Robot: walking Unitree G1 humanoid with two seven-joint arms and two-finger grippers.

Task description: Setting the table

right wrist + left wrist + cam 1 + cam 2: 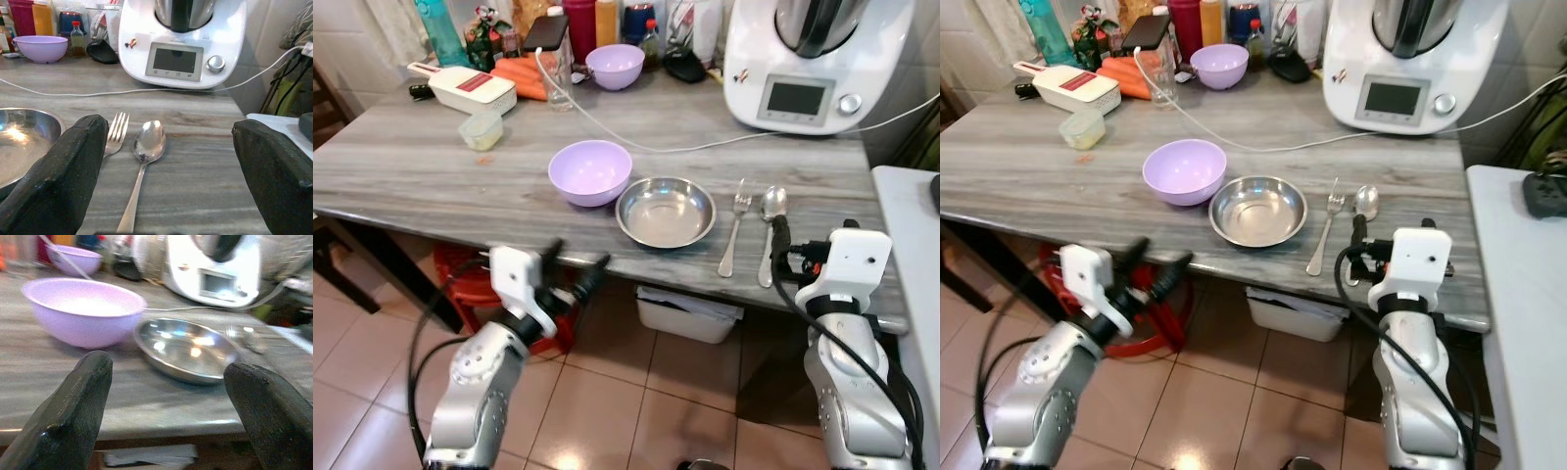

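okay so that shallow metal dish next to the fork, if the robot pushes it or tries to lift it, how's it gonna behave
The metal dish looks thin and shiny, so it is probably light and stiff, and would likely slide easily on the smooth table rather than tip. Its low sloping rim may be slippery for the fingers to pinch. A push sideways could knock it into the purple bowl or the fork.

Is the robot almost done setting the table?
Looks nearly done: the purple bowl, metal plate, fork and spoon already sit together near the table edge. Nothing is in hand; the left claw and right claw are open and empty. What else is needed, I can't tell.
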